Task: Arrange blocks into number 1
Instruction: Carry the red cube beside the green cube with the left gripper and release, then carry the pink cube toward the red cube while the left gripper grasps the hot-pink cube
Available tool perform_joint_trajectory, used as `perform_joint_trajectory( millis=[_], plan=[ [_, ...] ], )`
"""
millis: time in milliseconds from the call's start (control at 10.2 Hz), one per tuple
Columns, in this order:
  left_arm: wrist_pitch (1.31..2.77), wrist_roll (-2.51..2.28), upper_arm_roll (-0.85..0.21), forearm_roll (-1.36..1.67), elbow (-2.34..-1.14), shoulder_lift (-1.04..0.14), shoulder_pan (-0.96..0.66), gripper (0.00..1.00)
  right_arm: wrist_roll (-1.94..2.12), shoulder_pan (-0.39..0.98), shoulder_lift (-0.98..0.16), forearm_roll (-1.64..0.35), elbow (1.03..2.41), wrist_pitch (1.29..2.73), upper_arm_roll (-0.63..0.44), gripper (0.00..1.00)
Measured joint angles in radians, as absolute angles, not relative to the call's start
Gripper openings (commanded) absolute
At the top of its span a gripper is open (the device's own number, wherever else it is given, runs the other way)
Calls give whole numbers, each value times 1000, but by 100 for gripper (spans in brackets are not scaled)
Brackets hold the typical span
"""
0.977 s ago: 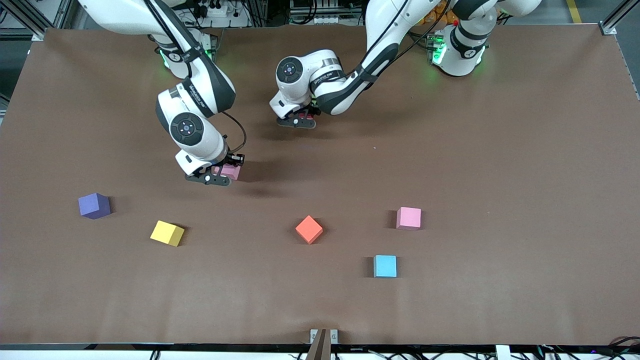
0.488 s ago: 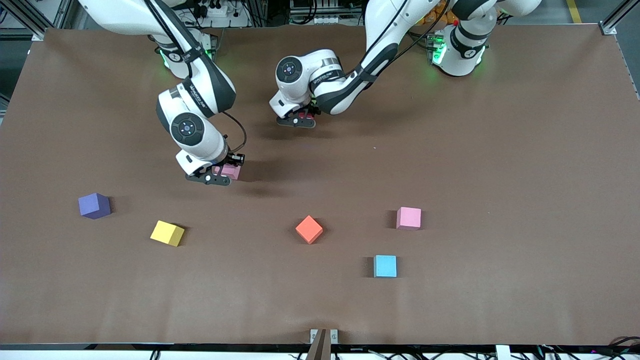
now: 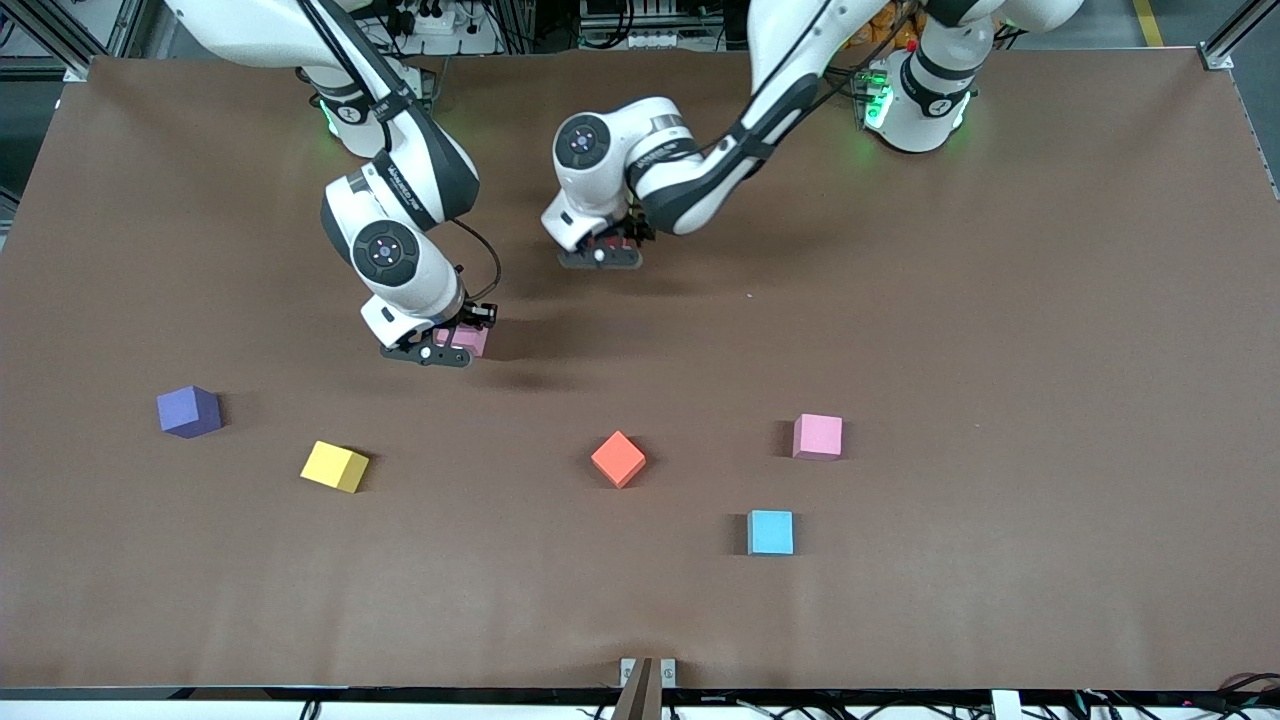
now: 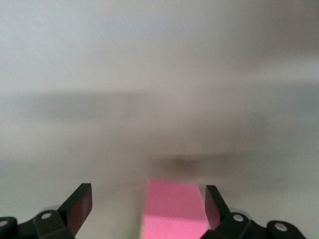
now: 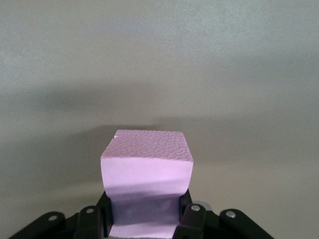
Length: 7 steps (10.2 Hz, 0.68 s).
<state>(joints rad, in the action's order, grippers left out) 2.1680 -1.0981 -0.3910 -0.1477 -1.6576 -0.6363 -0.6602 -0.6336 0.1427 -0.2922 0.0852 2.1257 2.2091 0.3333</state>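
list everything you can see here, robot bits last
table: 1, brown
purple block: 1, purple, toward the right arm's end
yellow block: 1, yellow, beside the purple one, nearer the camera
orange block: 1, orange, mid-table
loose pink block: 1, pink, toward the left arm's end from orange
light blue block: 1, light blue, nearest the camera
pink block: 1, between the left gripper's open fingers
held pink block: 1, pink, clamped in the right gripper
left gripper: open
right gripper: partly open
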Motion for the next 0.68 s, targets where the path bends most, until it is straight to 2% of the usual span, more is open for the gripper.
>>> perform_joint_trajectory(
  millis=[195,488,684],
  plan=[
    [2155,-1056,-339,-192,-1652,-591,-531,100,-618,180,-294,85,2121,2212,334,0],
    [2155,-836,-331,-224,-1625,-593,-308,100,-673,298,-305,36,2084,2215,336,0],
    [2155,-696,-330,-224,-1612,-608,-227,100,-813,400,-336,31,2050,2226,338,0]
  ],
)
